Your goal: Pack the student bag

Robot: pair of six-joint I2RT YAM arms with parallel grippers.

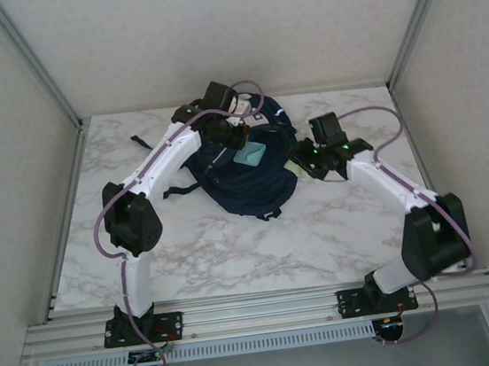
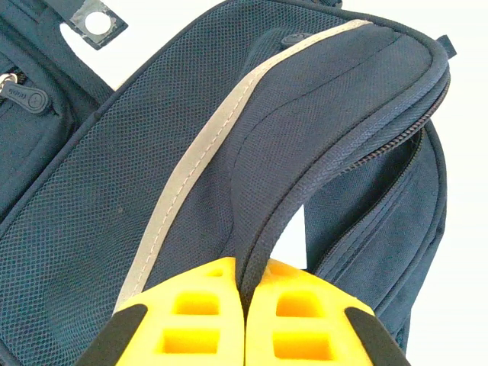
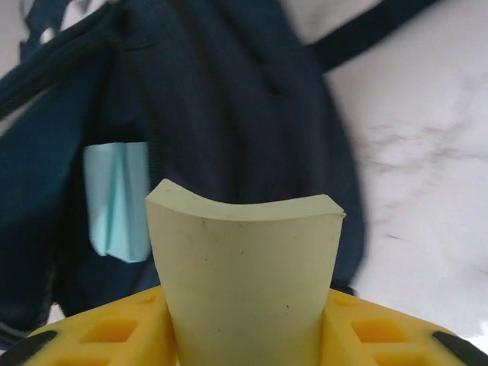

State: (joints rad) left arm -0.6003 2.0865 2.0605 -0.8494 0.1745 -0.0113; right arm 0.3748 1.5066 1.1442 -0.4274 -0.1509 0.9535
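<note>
The left gripper is closed tight on a piped edge of the student bag. The navy fabric is pinched between its yellow fingers with no gap left. A fine mesh weave is seen on the flap, which is crossed by a grey stitched stripe. A zip is run along the rim beside it.

The right gripper is clamped on a pale green block, matte and rubbery-looking, with flat faces and a top edge curved inward. Its jaws are kept apart only by the block's thickness. Just beyond the block, a light blue flat item is seen inside the bag's opening.

From above, the bag is laid at the middle back of the white marbled table. The left gripper is set on its far side and the right gripper at its right edge.
</note>
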